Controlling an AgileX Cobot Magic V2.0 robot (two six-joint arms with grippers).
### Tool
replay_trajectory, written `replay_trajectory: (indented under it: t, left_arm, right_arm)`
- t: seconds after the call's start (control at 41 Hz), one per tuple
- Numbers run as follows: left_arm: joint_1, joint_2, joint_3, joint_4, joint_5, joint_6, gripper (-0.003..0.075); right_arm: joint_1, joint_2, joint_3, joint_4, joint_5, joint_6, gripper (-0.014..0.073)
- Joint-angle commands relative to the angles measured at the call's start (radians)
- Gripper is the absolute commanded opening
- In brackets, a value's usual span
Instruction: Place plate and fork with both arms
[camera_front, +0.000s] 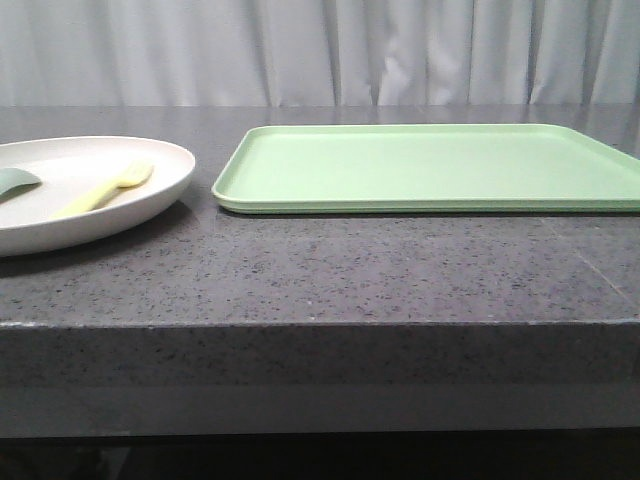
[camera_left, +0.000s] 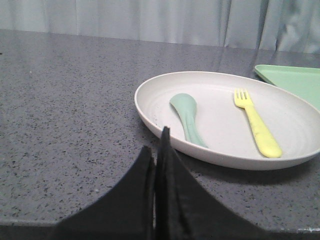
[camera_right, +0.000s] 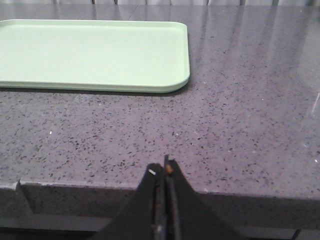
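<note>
The cream plate (camera_front: 150, 190) sits at the table's left and also shows in the left wrist view (camera_left: 220, 112). On it lie the pale-yellow fork (camera_front: 105, 188), seen in the left wrist view too (camera_left: 257, 129), and a grey-green spoon (camera_left: 187, 116). My left gripper (camera_left: 156, 145) is shut and empty, just short of the plate's near rim. My right gripper (camera_right: 161, 168) is shut and empty, over the table's front edge, well short of the light-green tray (camera_right: 95, 55). Neither gripper shows in the front view.
The flat light-green tray (camera_front: 430, 165) lies right of the plate, with a small gap between them. The dark speckled stone tabletop (camera_front: 350, 270) ends in a front edge close to the camera. A grey curtain hangs behind.
</note>
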Motion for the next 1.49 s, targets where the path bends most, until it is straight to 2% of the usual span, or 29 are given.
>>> replay_trajectory:
  t: [0.0,0.22,0.44,0.61,0.757,0.928,1.074,1.197,1.392,1.465]
  left_arm:
    - [0.004,-0.019,0.001,-0.001,-0.081,0.0,-0.0018]
    - [0.004,-0.019,0.001,-0.004,-0.176,0.0,-0.0018]
    - [0.004,-0.019,-0.016,-0.039,-0.345,-0.022,-0.0018]
    - [0.004,0.0,-0.125,-0.059,-0.245,-0.024,-0.0018]
    - [0.004,0.118,-0.258,-0.051,-0.187,-0.024,-0.0018]
    - [0.004,0.355,-0.408,-0.037,-0.13,-0.024,-0.0018]
    - [0.004,0.517,-0.502,0.033,-0.123,-0.024,-0.0018]
    - [0.004,0.567,-0.538,0.033,-0.13,-0.024,-0.0018]
    - [0.004,0.574,-0.538,0.033,-0.142,-0.024,-0.0015]
    - [0.004,0.574,-0.538,0.033,-0.142,-0.024,0.0032]
  right_arm:
    - [-0.002,-0.018,-0.004,-0.005,-0.075,-0.007,-0.0069]
    - [-0.002,-0.018,-0.004,0.028,-0.089,-0.002,-0.0069]
    - [-0.002,-0.018,-0.014,0.029,-0.131,-0.002,-0.0069]
    - [-0.002,-0.015,-0.11,0.029,-0.098,-0.002,-0.0065]
    - [-0.002,0.049,-0.252,0.029,-0.056,-0.002,-0.0058]
    - [-0.002,0.258,-0.441,0.029,-0.032,-0.002,-0.0058]
    - [-0.002,0.452,-0.566,0.029,-0.004,-0.002,-0.0058]
    - [-0.002,0.537,-0.613,0.029,0.01,-0.002,-0.0058]
    - [-0.002,0.557,-0.614,0.029,0.007,-0.002,-0.0052]
    - [-0.002,0.557,-0.614,0.029,0.007,-0.002,-0.0003]
